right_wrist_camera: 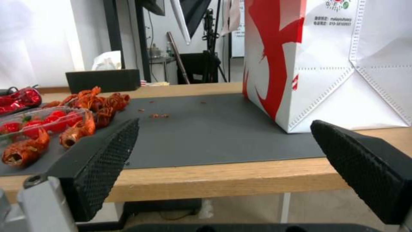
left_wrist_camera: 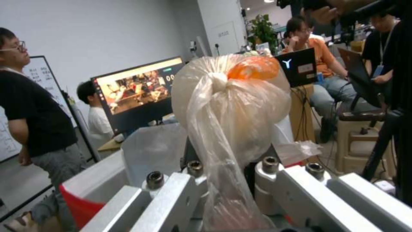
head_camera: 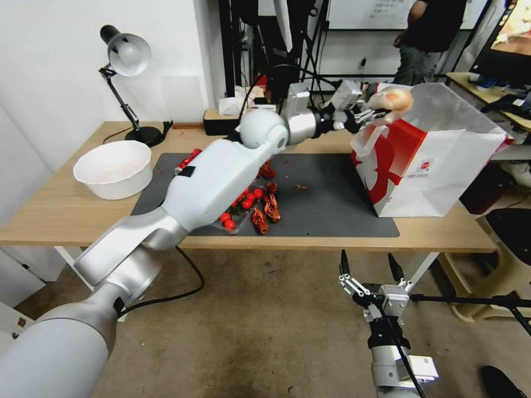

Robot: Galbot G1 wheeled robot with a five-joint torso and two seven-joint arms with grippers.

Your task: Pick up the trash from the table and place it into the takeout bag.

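Observation:
My left arm reaches across the table [head_camera: 55,210] to the takeout bag [head_camera: 437,160], a white paper bag with red panels standing at the right end of the dark mat. My left gripper [head_camera: 371,115] is shut on the knotted neck of the clear-plastic-wrapped pale lump [head_camera: 394,101], held just above the bag's open top. In the left wrist view the lump [left_wrist_camera: 231,106] rises between the fingers of the left gripper [left_wrist_camera: 227,180], with the bag's rim [left_wrist_camera: 86,193] below. A crushed red can [right_wrist_camera: 19,98] lies at the mat's far left. My right gripper [head_camera: 369,264] hangs open just in front of the table's front edge, facing the bag [right_wrist_camera: 326,64].
A large white bowl [head_camera: 113,168] sits at the table's left, with a desk lamp [head_camera: 127,55] behind it. Crayfish shells [head_camera: 265,210] and a tray of cherry tomatoes [head_camera: 240,207] lie on the mat under my left arm. A black box [head_camera: 221,121] stands at the back edge.

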